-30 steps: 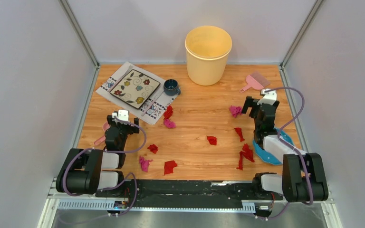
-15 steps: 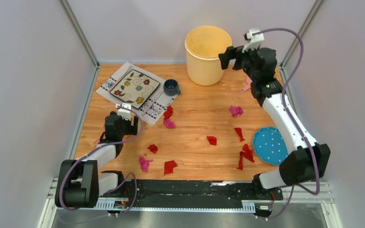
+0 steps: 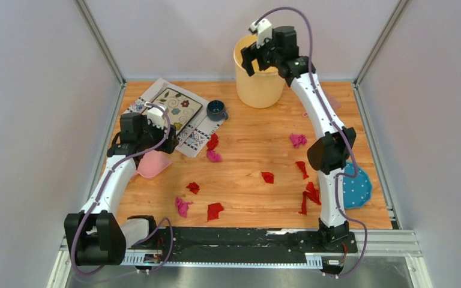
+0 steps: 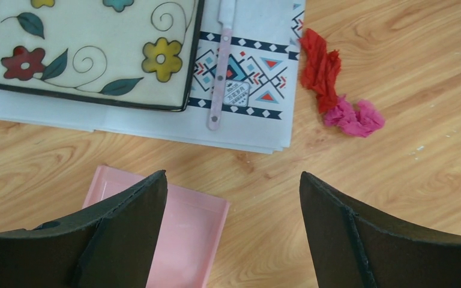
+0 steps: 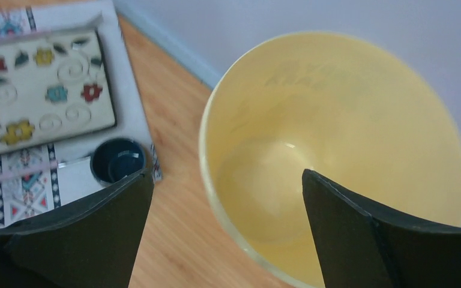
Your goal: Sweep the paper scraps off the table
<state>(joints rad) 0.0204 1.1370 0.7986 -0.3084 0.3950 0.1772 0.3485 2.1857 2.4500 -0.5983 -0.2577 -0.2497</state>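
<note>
Several red and magenta paper scraps lie on the table (image 3: 246, 150): a magenta one (image 3: 298, 140) and red ones (image 3: 310, 195) on the right, a red one (image 3: 267, 177) in the middle, more (image 3: 215, 210) near the front. By the placemat corner lie a red scrap (image 4: 320, 69) and a magenta one (image 4: 355, 117). My left gripper (image 3: 147, 144) hangs open over the pink dustpan (image 4: 186, 234), holding nothing. The right gripper (image 3: 258, 60) is open and empty, raised above the near rim of the yellow bucket (image 5: 336, 150).
A white patterned placemat (image 3: 192, 141) at the back left carries a floral plate (image 3: 174, 105) and a pink utensil (image 4: 222, 66). A dark blue cup (image 3: 216, 109) stands on its corner. A blue dotted plate (image 3: 360, 186) lies front right. A pink brush handle (image 3: 305, 113) peeks from behind the right arm.
The right arm rose from the front right and swung back to above the bucket. The left arm rose a little and turned above the dustpan. Both grippers stayed open.
</note>
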